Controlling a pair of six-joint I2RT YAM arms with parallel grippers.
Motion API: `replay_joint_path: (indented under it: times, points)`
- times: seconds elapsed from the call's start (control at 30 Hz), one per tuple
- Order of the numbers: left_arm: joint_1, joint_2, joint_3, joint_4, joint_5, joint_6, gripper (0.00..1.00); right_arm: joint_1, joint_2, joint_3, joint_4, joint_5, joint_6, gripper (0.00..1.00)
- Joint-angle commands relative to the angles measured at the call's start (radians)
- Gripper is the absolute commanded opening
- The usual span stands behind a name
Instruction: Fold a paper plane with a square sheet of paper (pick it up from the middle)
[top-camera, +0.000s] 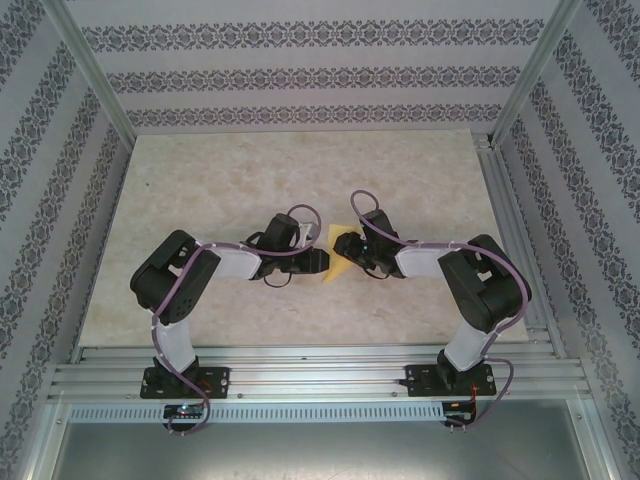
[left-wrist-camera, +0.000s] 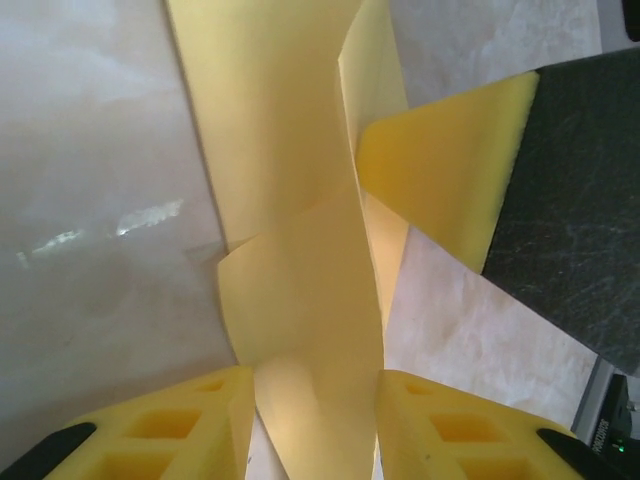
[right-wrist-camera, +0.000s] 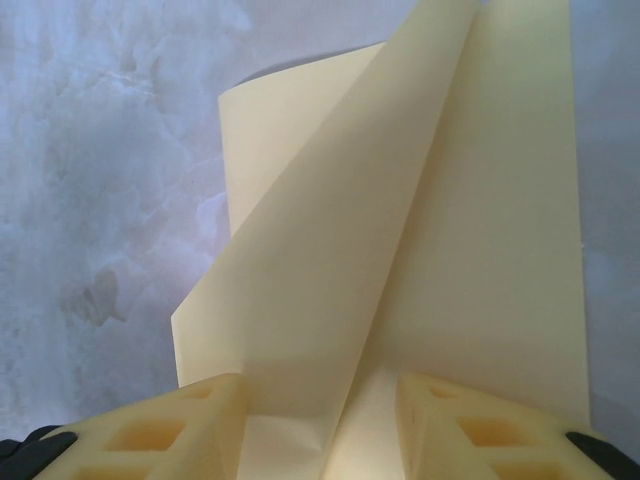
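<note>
The folded yellow paper (top-camera: 334, 237) lay mid-way across the surface (top-camera: 300, 180), between my left tool (left-wrist-camera: 315, 395) and right tool (right-wrist-camera: 322, 395), each with jaws apart astride a raised flap. It looked light, limp and easily creased; I judged the centre fold the best hold.

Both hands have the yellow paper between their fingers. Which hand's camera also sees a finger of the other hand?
That of the left hand: beside the paper, a black finger of the right hand, with a yellow pad, enters from the right edge.
</note>
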Motion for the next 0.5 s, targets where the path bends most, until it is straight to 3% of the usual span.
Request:
replay_joint_path:
  times: [0.0,0.2,0.47]
  points:
    - [0.009,0.031,0.041,0.045,0.054,0.017,0.38,-0.011,0.028,-0.061,-0.022,-0.033,0.03,0.44]
    - [0.007,0.05,0.07,0.015,0.047,0.04,0.35,-0.014,0.028,-0.079,0.01,-0.05,0.041,0.44]
    - [0.007,0.052,0.076,0.017,0.057,0.067,0.37,-0.017,0.021,-0.092,0.029,-0.052,0.05,0.42]
